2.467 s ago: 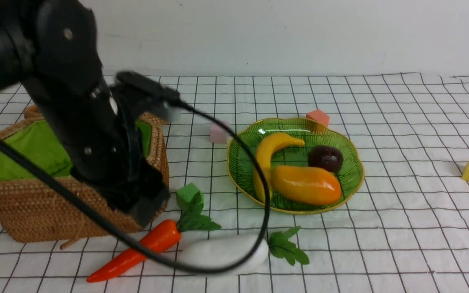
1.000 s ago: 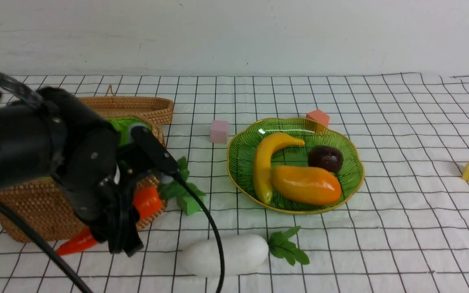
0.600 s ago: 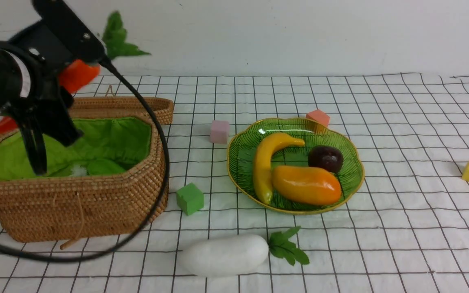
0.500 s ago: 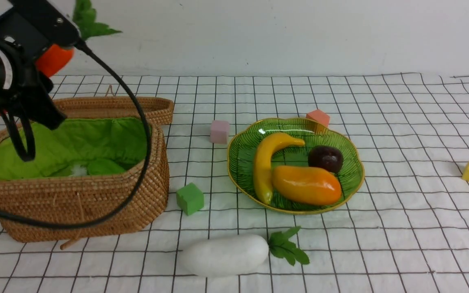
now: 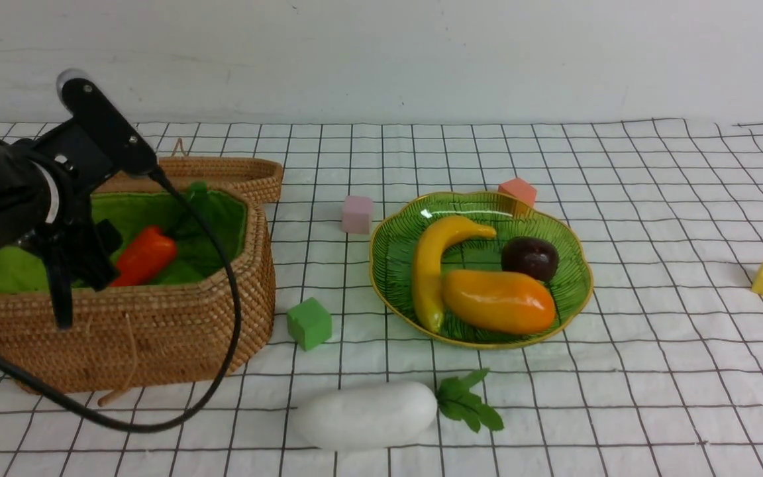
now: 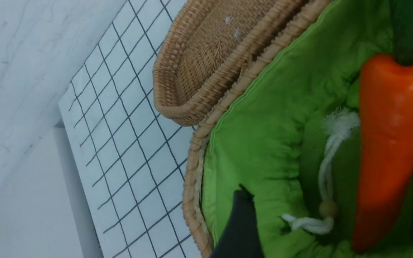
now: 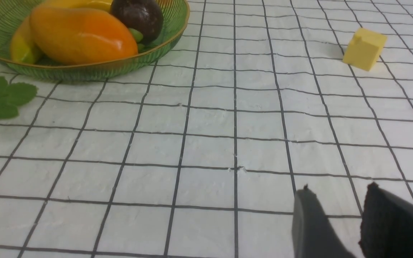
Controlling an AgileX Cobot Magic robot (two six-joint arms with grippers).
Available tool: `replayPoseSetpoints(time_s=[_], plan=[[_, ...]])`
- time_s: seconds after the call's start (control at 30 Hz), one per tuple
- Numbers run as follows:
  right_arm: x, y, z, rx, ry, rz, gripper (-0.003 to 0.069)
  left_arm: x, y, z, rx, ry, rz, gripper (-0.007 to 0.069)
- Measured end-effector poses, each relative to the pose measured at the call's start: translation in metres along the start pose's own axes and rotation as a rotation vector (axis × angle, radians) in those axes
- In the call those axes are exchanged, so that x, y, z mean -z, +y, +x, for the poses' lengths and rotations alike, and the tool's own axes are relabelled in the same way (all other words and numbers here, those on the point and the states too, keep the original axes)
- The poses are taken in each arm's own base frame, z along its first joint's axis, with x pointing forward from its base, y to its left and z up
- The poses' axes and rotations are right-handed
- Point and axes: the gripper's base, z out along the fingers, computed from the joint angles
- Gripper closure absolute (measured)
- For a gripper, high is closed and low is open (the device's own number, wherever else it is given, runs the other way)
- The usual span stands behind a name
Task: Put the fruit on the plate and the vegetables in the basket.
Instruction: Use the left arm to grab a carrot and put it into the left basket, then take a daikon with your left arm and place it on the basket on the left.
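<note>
Nearest me, the smooth white radish (image 5: 363, 415) lies on the gridded cloth (image 5: 620, 371), where I judge its rounded body could roll from a shallow pinch. Farther, banana (image 5: 431, 265), mango (image 5: 497, 301) and dark fruit (image 5: 529, 258) fill the ribbed glass plate (image 5: 388, 278). My left gripper (image 5: 80, 268) stands parted over the glossy carrot (image 5: 144, 256) in the woven basket (image 5: 136, 331), where withdrawing fingers could snag the liner; the right gripper (image 7: 335, 215) is slightly parted, empty.

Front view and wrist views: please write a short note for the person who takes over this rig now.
Left gripper: open, at the brown woven wicker basket, either side of the orange toy carrot lying on its green lining.
Right gripper: slightly open, empty, low over the checked tablecloth.
Done: yellow banana, orange-yellow mango and dark round fruit are on the green glass plate; carrot is in the basket.
To do: white radish lies on the tablecloth near the plate; it goes into the basket.
</note>
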Motion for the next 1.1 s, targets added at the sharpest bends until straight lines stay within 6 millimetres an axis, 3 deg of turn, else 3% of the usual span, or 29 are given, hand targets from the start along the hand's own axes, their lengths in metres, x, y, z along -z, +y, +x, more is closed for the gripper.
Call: replayPoseSetpoints(time_s=[0.17,0.27,0.3,0.33,0.37,0.43,0.47,0.5,0.63,0.87,1.1], plan=[[0.0,0.0,0.0,0.0,0.0,0.0,0.0421,0.029,0.009,-0.003,0.055,-0.084,-0.029,0.0006],[0.0,0.0,0.0,0.0,0.0,0.0,0.0421,0.057,-0.002,-0.016,0.206,-0.176,0.058,0.0025],[0.0,0.0,0.0,0.0,0.0,0.0,0.0421,0.07,-0.02,-0.028,0.244,-0.22,0.149,0.0039],[0.0,0.0,0.0,0.0,0.0,0.0,0.0421,0.071,-0.024,-0.03,0.257,-0.222,0.169,0.0043],[0.0,0.0,0.0,0.0,0.0,0.0,0.0421,0.082,-0.048,-0.042,0.262,-0.235,0.279,0.0053],[0.0,0.0,0.0,0.0,0.0,0.0,0.0421,0.086,-0.064,-0.048,0.248,-0.223,0.344,0.0055],[0.0,0.0,0.0,0.0,0.0,0.0,0.0421,0.089,-0.086,-0.055,0.212,-0.184,0.418,0.0059],[0.0,0.0,0.0,0.0,0.0,0.0,0.0421,0.088,-0.104,-0.061,0.159,-0.136,0.468,0.0061],[0.0,0.0,0.0,0.0,0.0,0.0,0.0421,0.071,-0.139,-0.078,0.014,-0.034,0.536,0.0062],[0.0,0.0,0.0,0.0,0.0,0.0,0.0421,0.026,-0.178,-0.105,-0.132,0.024,0.611,0.0062],[0.0,0.0,0.0,0.0,0.0,0.0,0.0421,-0.011,-0.22,-0.102,-0.212,0.077,0.736,0.0063]])
